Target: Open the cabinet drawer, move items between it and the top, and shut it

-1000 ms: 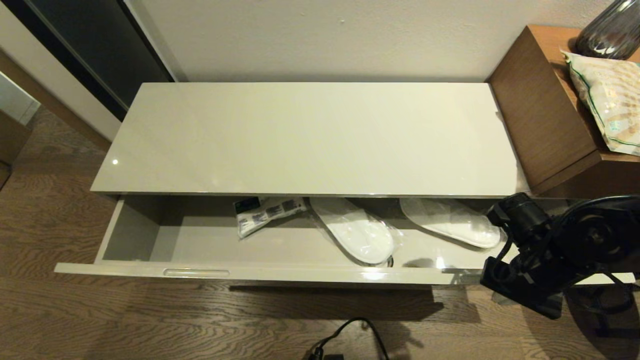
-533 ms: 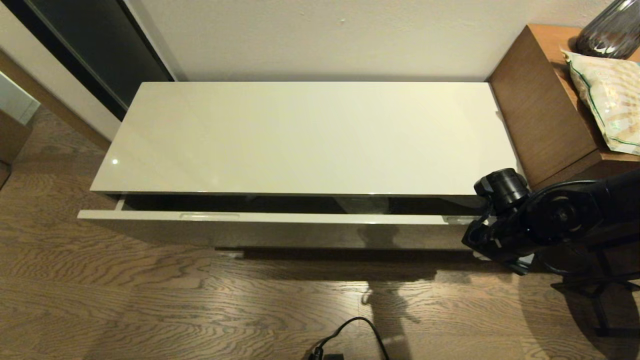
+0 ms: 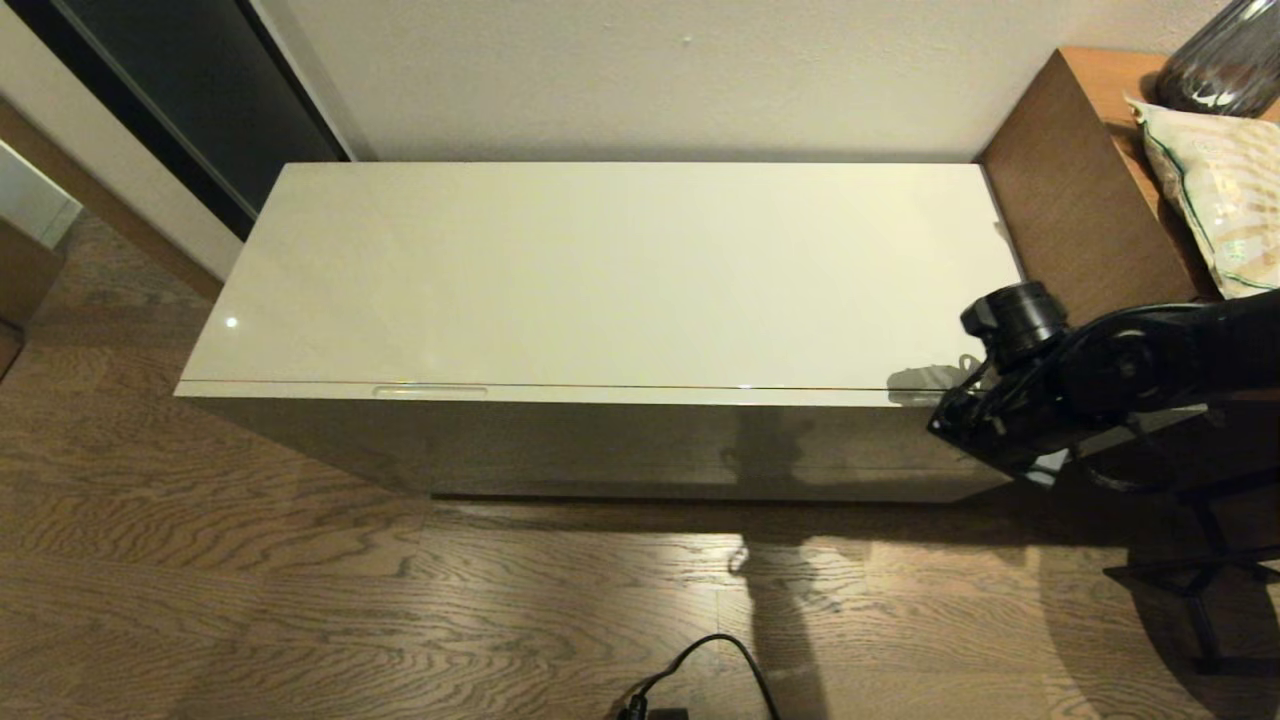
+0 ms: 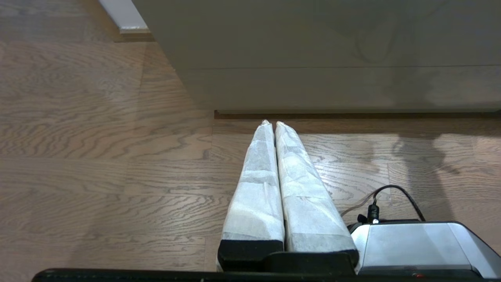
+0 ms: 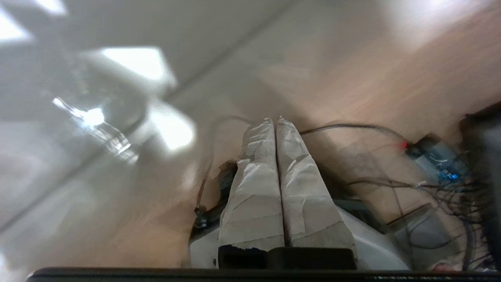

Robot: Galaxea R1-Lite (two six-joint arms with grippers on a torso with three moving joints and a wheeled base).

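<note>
The cabinet drawer [image 3: 600, 440] is pushed flush under the glossy cream top [image 3: 600, 270]; one finger recess [image 3: 430, 391] shows along its upper edge. The top is bare. The slippers and the white packet are hidden inside the drawer. My right arm [image 3: 1100, 370] reaches to the drawer front's right end, its wrist pressed close to the glossy face. In the right wrist view the right gripper [image 5: 275, 119] is shut with nothing between its paper-wrapped fingers [image 5: 254, 176]. The left gripper [image 4: 273, 122] is shut and empty, parked low over the floor in front of the cabinet front [image 4: 332, 86].
A brown wooden desk [image 3: 1080, 200] abuts the cabinet's right end, carrying a green-trimmed snack bag [image 3: 1220, 190] and a dark vase [image 3: 1225, 65]. A black cable [image 3: 720, 650] lies on the wood floor. A dark door [image 3: 180, 90] stands at the back left.
The drawer has gone from wide open, slippers and packet showing, to fully closed. The right arm travelled toward the cabinet with the drawer front.
</note>
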